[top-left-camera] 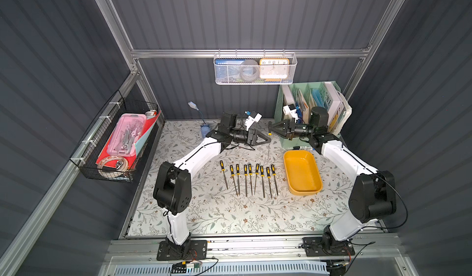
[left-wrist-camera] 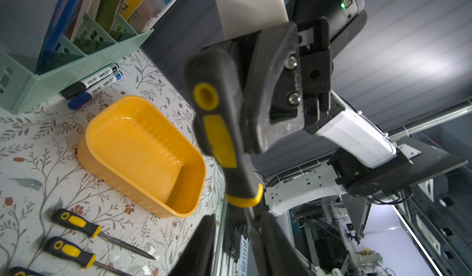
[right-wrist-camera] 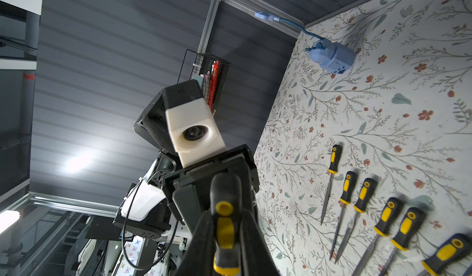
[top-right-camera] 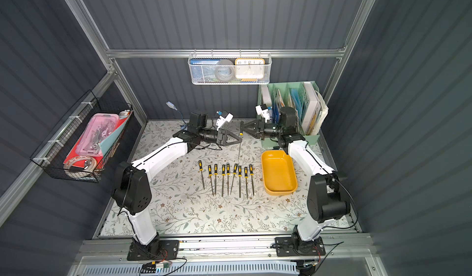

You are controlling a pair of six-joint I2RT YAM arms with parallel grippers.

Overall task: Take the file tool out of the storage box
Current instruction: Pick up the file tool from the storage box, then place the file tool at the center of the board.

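Floral tabletop [top-left-camera: 217, 211], grey-walled bay. Right gripper [top-left-camera: 272, 128] clamps the file tool [left-wrist-camera: 219, 139] by its handle. Opposite it, left gripper [left-wrist-camera: 238, 226] stands partly open around the shaft.

dark ribbed walls [top-left-camera: 255, 14], floral tabletop [top-left-camera: 229, 216], aluminium frame [top-left-camera: 178, 53]

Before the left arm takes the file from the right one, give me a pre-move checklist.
1. Hold: right gripper shut on the file handle: ok.
2. Shaft sits between the fingers of the left gripper: ok.
3. Clamp of the left gripper on the shaft: not ok, a gap shows on one side.
4. The storage box is empty: ok.
5. Bare table beside the row of nine files for set-down: ok.
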